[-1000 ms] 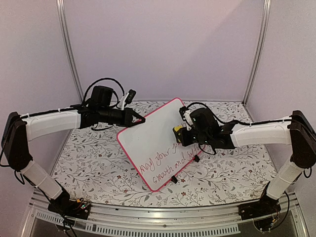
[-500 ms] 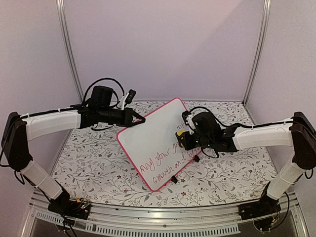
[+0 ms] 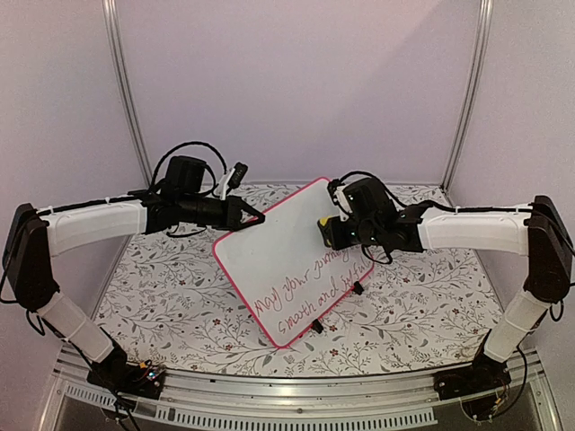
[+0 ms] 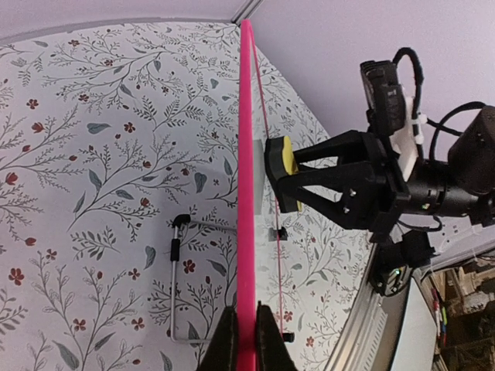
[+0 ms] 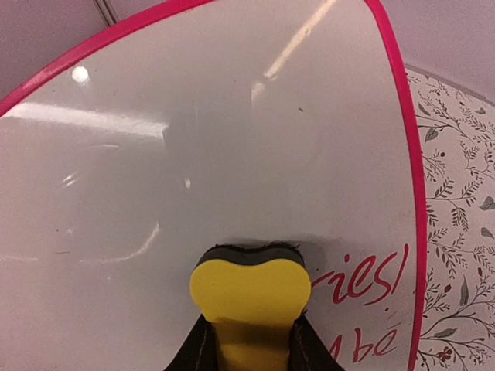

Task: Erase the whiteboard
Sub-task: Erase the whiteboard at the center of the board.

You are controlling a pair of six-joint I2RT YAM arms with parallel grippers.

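The whiteboard point(image 3: 286, 262) stands mid-table, tipped up and turned cornerwise. Red handwriting point(image 3: 310, 292) crosses its near half, and the far half is bare white. The left gripper point(image 3: 260, 218) is pinched shut on the pink frame at the board's far-left edge. A yellow eraser point(image 5: 249, 290) is pressed flat against the board's right side, just above the writing, clamped between the right gripper's point(image 3: 338, 232) fingers. A flowered cloth point(image 3: 162, 287) covers the table underneath.
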